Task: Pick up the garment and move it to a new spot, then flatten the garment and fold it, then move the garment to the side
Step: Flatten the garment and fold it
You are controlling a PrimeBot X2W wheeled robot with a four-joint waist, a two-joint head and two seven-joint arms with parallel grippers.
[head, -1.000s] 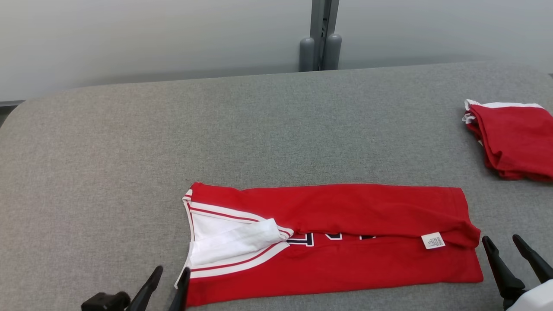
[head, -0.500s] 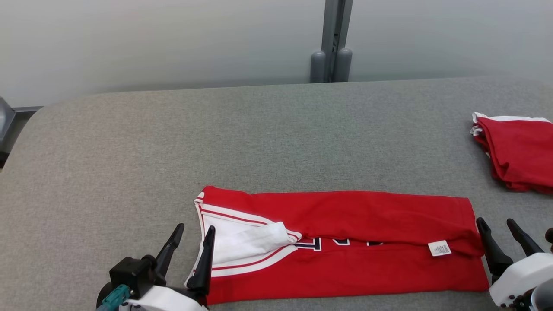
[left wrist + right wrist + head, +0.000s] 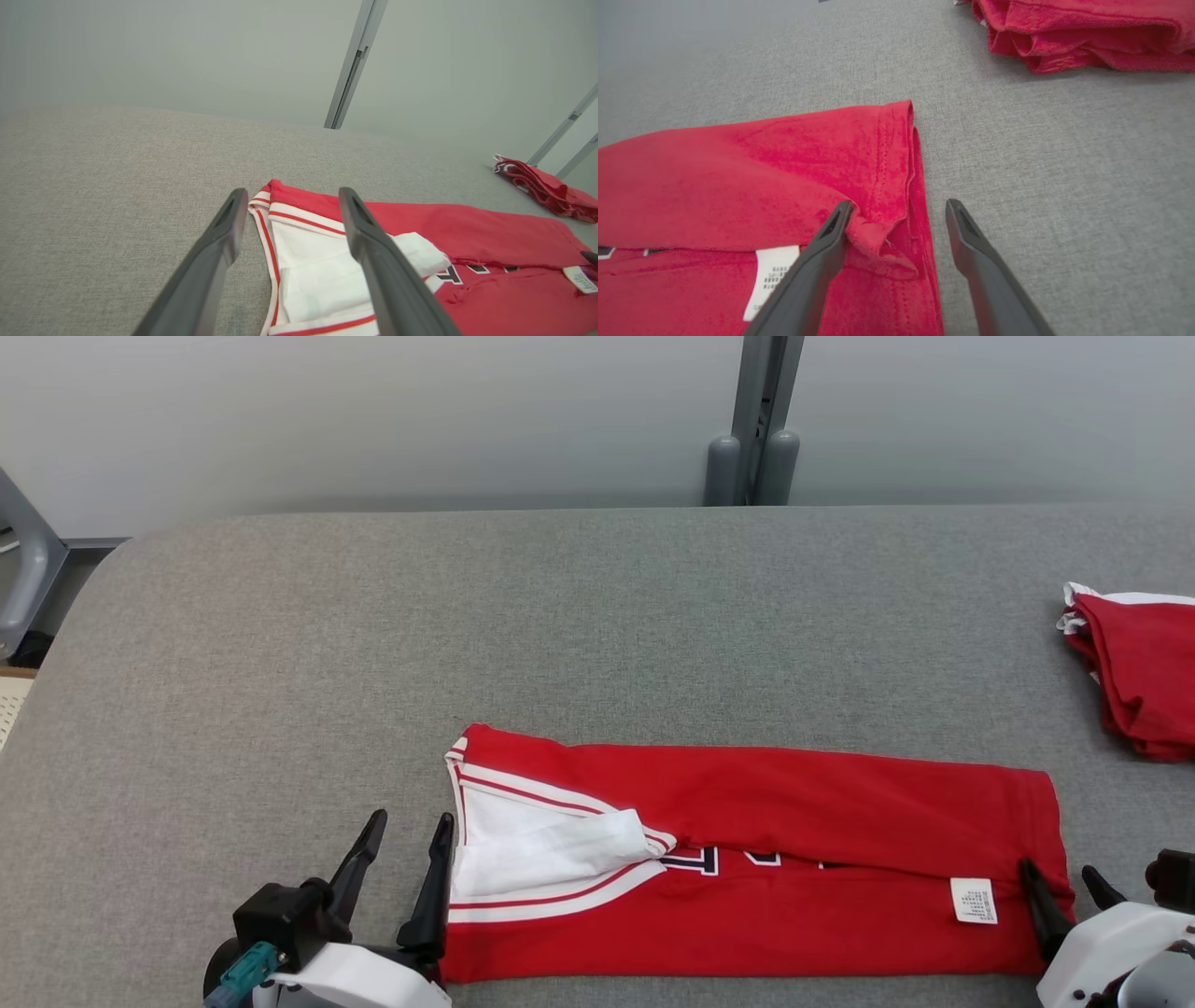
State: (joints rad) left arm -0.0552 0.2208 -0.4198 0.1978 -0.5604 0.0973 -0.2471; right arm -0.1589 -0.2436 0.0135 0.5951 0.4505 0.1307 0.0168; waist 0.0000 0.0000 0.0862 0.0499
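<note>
Both grippers stand spread and neither is pinching cloth. The garment (image 3: pixel 794 803) lies as a long red band near the front edge of the table (image 3: pixel 373 644), folded lengthwise, with its white-trimmed end on your left and the care label (image 3: pixel 973 900) near its right end.

Over the last second the head camera has shifted, so don't read the garment's drift across the picture as a move of the cloth. What has really changed is the arms. The left gripper (image 3: pixel 412 818) has come up beside the striped end and finished widening. In the left wrist view one finger hangs over bare table and the other over the white panel. The right gripper (image 3: pixel 1057 870) has closed in from just off the hem and now straddles it, one finger over the red corner and one over the table.

You look set for a pinch at the right end. The folded red pile (image 3: pixel 1139 681) sits well apart at the far right.
</note>
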